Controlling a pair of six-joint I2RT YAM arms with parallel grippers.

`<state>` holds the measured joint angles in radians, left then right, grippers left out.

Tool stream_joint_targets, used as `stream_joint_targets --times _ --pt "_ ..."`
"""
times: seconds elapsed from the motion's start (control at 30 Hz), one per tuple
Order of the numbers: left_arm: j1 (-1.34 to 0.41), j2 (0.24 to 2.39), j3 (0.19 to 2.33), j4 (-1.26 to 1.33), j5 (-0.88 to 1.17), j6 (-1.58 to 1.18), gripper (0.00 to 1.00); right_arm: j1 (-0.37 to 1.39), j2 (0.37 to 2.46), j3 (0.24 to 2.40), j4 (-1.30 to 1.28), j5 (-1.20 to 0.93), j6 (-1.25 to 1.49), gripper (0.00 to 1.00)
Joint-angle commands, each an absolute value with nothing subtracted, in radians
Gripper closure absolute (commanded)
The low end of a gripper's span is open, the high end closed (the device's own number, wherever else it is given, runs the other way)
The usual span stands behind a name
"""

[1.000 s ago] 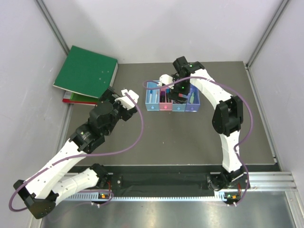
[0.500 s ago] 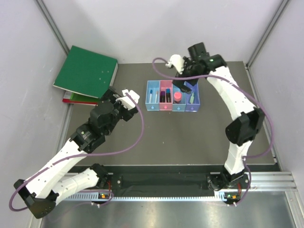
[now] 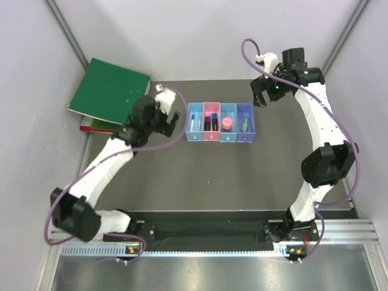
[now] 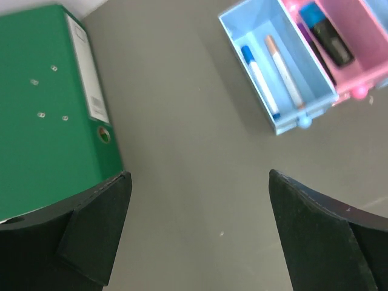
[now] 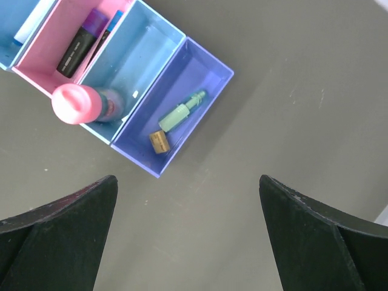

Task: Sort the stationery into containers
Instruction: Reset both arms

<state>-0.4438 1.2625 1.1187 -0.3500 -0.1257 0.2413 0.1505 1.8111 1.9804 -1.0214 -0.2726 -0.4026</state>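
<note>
1. The joined row of four bins (image 3: 221,140) sits on the dark table (image 3: 212,176), and every loose piece of stationery I can see lies inside it.
2. The left-end light blue bin (image 4: 301,60) holds the blue-capped white pen (image 4: 259,79) and the thin pinkish stick (image 4: 284,71), lying side by side along its length.
3. The pink bin (image 5: 51,45) next to it holds a blue-capped black marker (image 4: 327,39) and a purple-capped black marker (image 5: 77,43), close together.
4. The second light blue bin (image 5: 138,53) holds the chunky pink tube (image 5: 74,103), standing upright.
5. The purple bin (image 5: 195,71) at the right end holds the small green piece (image 5: 182,111) and a tiny orange-brown piece (image 5: 159,141), near each other but apart.
6. My left gripper (image 4: 200,233) hovers over bare table between the row and the green binder (image 4: 42,109), fingers spread wide with nothing between them.
7. My right gripper (image 5: 188,227) hangs over bare table just off the purple end of the row, fingers also spread wide and holding nothing.
8. The green binder lies at the far left corner of the table, on top of a red-edged folder (image 3: 90,125).
</note>
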Motion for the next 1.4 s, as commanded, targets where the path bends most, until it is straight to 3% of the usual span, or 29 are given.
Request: stream_joint_targets --times 0.0,0.57,1.0,1.37 --pt "-0.258 1.39 1.332 -0.437 0.15 0.071 0.01 0.108 1.732 1.987 -1.018 -0.356 -0.318 0.0" --pt "-0.025 1.391 1.549 -0.73 0.4 0.146 0.01 -0.1 1.523 1.93 -1.14 -0.359 -0.34 0.0" --pt "-0.006 1.253 1.52 -0.831 0.359 0.186 0.01 -0.14 1.362 1.842 -1.115 -0.417 -0.364 0.01" --pt "-0.006 1.227 1.52 -0.854 0.339 0.198 0.01 -0.147 1.351 1.836 -1.104 -0.433 -0.351 0.0"
